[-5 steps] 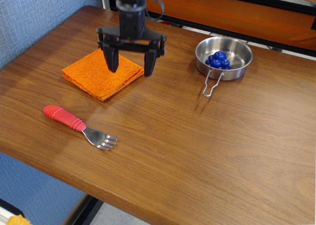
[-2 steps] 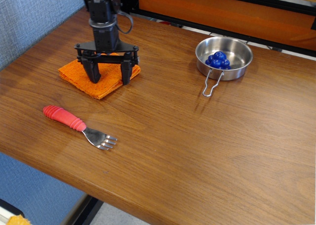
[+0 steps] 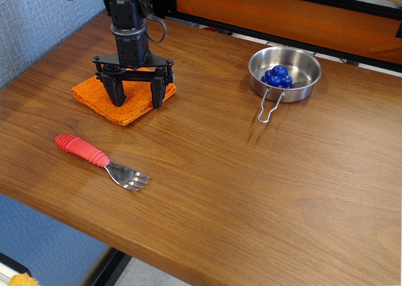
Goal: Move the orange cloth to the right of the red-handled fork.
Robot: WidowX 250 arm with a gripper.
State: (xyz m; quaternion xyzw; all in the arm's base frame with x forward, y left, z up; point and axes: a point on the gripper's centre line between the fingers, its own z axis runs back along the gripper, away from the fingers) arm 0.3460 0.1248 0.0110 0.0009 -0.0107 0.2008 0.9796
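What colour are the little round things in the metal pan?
Deep blue; the berries sit clustered in the metal pan, clearest in this single overhead table view.

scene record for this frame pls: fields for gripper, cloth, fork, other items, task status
gripper: open, fingers down over the cloth
orange cloth: folded flat, back-left of table, not lifted
red-handled fork: lying flat nearer the front edge, tines pointing right
other: steel pan holding blue pieces, back-right
task status: cloth not yet right of fork

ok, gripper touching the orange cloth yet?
Cannot tell. In the one view the gripper, jaws spread, overlaps the orange cloth, and the tips seem to reach its surface, but no contact or gap shows plainly.
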